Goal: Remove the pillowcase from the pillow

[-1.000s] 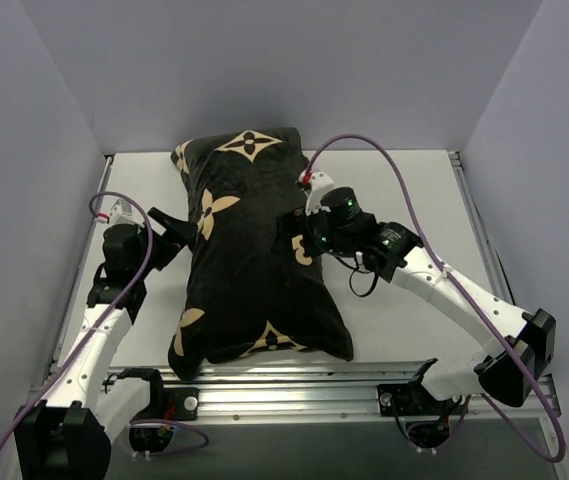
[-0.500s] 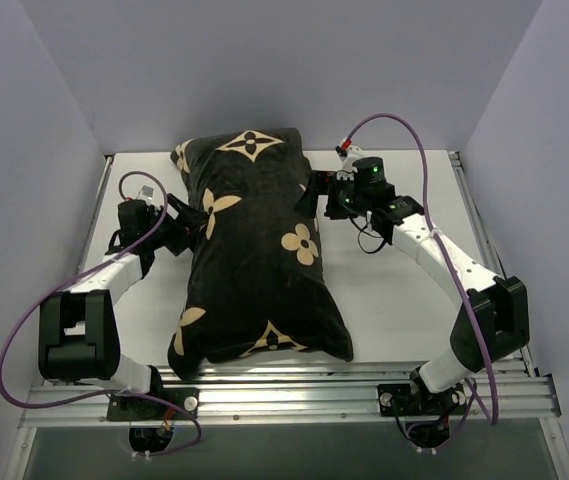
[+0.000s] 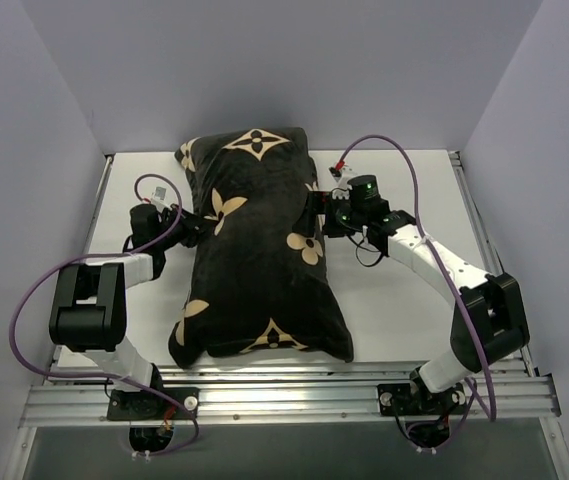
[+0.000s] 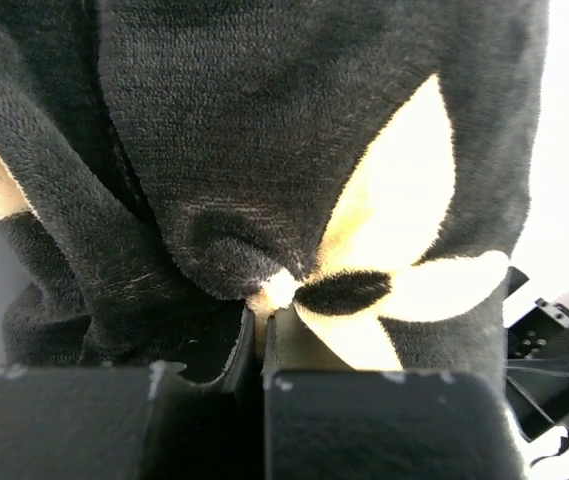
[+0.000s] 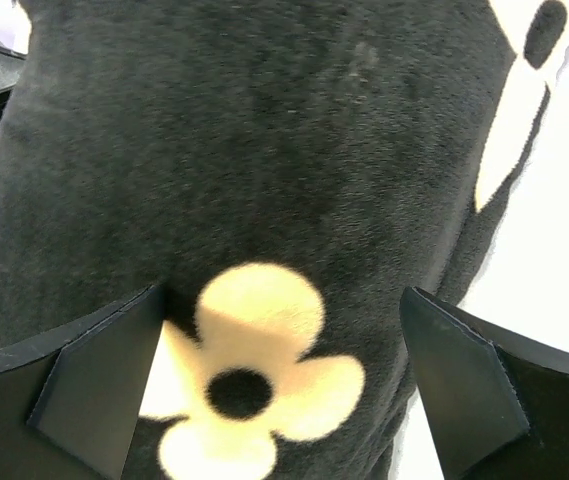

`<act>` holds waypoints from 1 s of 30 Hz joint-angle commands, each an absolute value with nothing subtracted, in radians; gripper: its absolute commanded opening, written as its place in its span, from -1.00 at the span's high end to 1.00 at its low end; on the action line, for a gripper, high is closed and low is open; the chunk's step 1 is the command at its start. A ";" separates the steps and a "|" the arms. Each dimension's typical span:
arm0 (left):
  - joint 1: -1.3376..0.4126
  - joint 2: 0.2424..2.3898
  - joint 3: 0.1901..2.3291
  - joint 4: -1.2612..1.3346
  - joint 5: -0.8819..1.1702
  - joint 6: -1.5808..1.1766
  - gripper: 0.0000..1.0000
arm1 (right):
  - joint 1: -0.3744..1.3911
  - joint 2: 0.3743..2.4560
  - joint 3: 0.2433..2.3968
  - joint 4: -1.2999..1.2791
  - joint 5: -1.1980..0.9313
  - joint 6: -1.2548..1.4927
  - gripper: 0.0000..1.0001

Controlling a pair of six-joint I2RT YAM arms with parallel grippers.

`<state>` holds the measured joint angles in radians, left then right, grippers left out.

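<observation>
**Grey-walled cell, flowered cover nipped on its left flank**

Pale grey table top point(image 3: 404, 300) between plain lavender-grey walls point(image 3: 264, 70), with a ribbed aluminium rail point(image 3: 294, 395) along the near edge. Small white tag point(image 3: 160, 190) by the left wrist, print too small to read.

Lay lengthwise down the middle of the table: soft black velvety pillowcase point(image 3: 259, 270), short dense pile, printed with large tan four-petal flowers and pointed star motifs, each with a dark centre. Looked plump and rounded, slightly pinched at the waist, corners bunched at the near end. Covered the pillow wholly, so none of its surface could be made out.

Left black two-finger gripper point(image 4: 262, 330) sat at the cover's left side, toward the far end. Clamped tight on a raised fold of the fabric, right at the heart of a tan star motif, fingers almost meeting. Right black two-finger gripper point(image 5: 282, 330) sat at the opposite side. Stood spread wide, one finger either side of a round-petalled tan flower, close against the pile; could not tell whether touching.
</observation>
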<state>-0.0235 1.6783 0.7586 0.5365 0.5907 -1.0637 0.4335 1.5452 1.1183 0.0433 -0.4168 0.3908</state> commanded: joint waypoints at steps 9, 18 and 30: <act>0.029 1.358 1.093 -0.028 0.540 -0.715 0.95 | 0.436 1.364 1.109 -0.029 -0.370 0.322 -0.99; -0.167 1.412 1.836 -0.698 0.203 -0.282 0.95 | 0.434 1.218 1.121 -0.115 -0.275 0.270 -0.99; -0.686 1.526 1.525 -0.571 -0.095 -0.408 0.95 | 0.426 1.054 1.062 -0.178 -0.178 0.258 -0.99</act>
<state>-0.6106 1.4834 1.6196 -0.7128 -0.0429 -0.3252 0.4324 1.0943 1.0748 -0.1528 -0.2264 0.2756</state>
